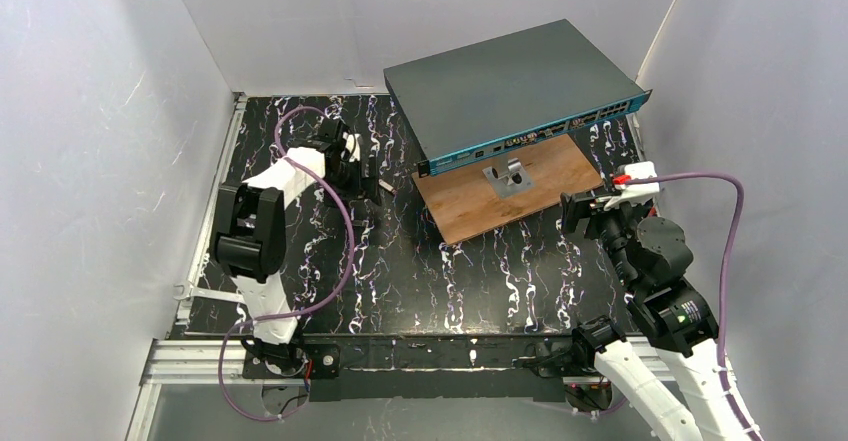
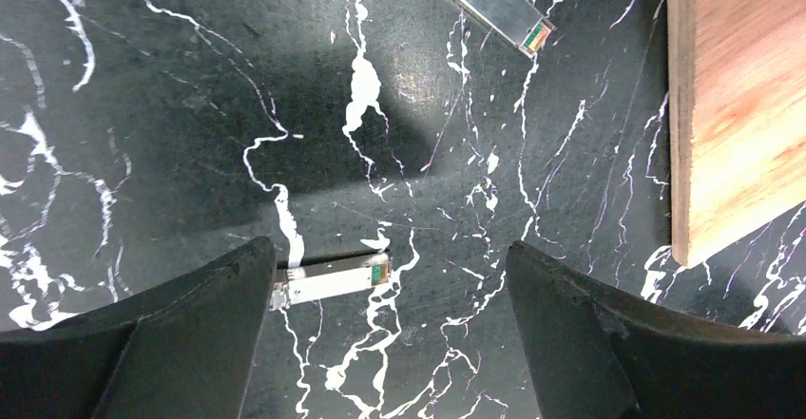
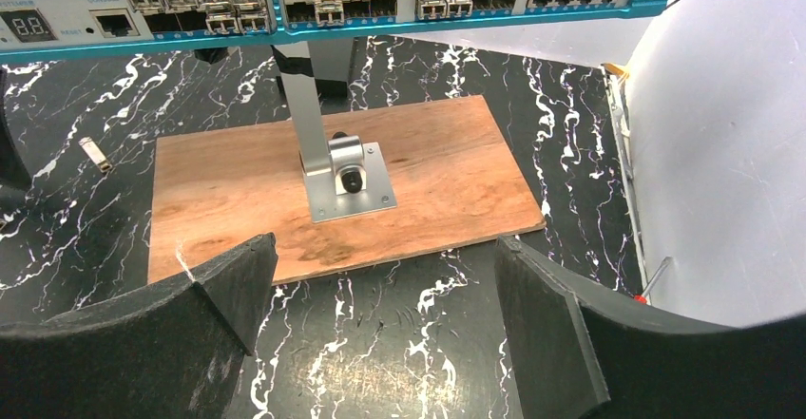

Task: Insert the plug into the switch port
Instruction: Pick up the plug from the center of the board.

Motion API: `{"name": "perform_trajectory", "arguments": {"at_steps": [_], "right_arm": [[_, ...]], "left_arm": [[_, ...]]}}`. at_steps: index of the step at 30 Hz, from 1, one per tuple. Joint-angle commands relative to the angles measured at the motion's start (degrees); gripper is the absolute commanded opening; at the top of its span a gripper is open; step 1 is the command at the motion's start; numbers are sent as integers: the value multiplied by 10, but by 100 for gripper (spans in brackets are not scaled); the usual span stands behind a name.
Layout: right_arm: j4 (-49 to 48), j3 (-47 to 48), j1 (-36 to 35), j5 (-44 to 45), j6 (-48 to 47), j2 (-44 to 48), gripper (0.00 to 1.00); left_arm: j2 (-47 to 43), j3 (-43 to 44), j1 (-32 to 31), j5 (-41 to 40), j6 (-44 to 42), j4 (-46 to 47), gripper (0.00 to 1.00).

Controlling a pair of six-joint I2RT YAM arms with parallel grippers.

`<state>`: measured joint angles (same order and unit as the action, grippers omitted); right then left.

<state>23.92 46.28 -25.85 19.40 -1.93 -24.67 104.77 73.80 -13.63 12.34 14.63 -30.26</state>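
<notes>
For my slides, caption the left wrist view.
Open left gripper over one metal plug on marbled table; second plug, wooden board beyond.

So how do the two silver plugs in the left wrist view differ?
The near plug lies almost level between the fingers of the open left gripper; the far plug lies diagonally, outside them, cut by the frame edge. Both are silver, flat on the table.

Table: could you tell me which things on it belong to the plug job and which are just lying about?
Job: plug below the open left tool; switch, held up by the wooden board and metal stand.
Lying about: second plug.
</notes>
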Motion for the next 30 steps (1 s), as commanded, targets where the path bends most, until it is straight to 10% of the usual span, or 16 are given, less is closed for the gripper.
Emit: {"name": "perform_trajectory", "arguments": {"at_steps": [1,30], "right_arm": [[-11,14,3,4,5,2,93],[-15,13,2,-15,11,-9,93]], "left_arm": [[16,17,4,59,-8,-15,87],[-166,-176,1,26,49,-41,79]]}}
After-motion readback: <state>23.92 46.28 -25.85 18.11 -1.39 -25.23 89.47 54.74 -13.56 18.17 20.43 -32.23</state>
